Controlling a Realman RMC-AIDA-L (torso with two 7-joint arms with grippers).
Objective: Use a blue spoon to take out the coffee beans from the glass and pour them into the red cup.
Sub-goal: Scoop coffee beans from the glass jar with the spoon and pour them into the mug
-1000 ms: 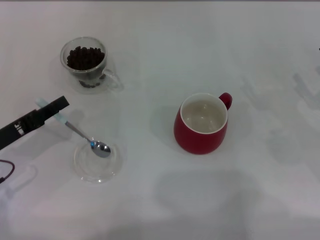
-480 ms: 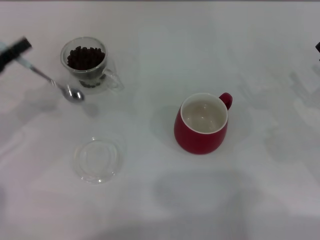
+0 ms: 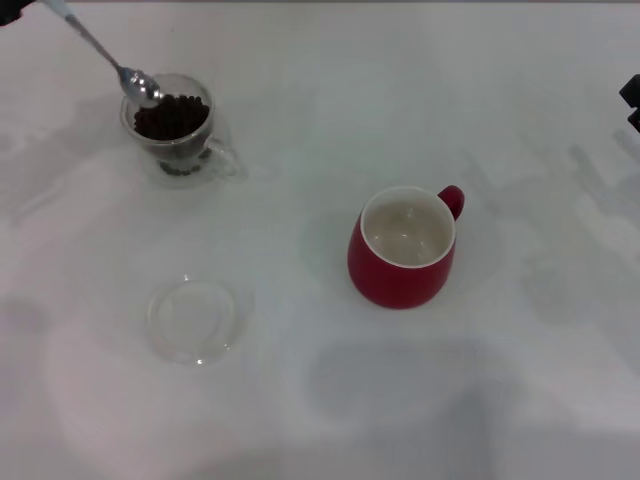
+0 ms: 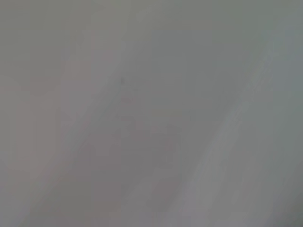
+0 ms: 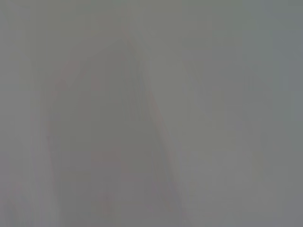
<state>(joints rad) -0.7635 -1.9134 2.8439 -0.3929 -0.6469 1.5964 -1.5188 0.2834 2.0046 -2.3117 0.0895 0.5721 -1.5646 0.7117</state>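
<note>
The blue spoon point(image 3: 105, 55) is held aloft, slanting down from the far left corner of the head view, its metal bowl just over the far-left rim of the glass point(image 3: 172, 125). We cannot tell whether the bowl touches the coffee beans point(image 3: 170, 116); it looks empty and sits at rim height. The beans fill the glass as a dark heap.

The red cup point(image 3: 404, 247) stands well apart to the right, handle to the far right, cream inside bare: no beans in it.

Only a dark sliver of the left gripper point(image 3: 8, 10) shows at the frame corner, at the handle end of the spoon. We judge it grips the handle, since the spoon hangs in the air, but its grip itself lies outside the frame. The right gripper point(image 3: 630, 100) shows only as a dark bit at the right edge, idle; it is open.

A clear saucer point(image 3: 194, 321) lies near, empty, on the white table point(image 3: 300, 400).

Progress, as we judge it: spoon fetched and brought to the glass. Left to do: scoop, carry, pour.
</note>
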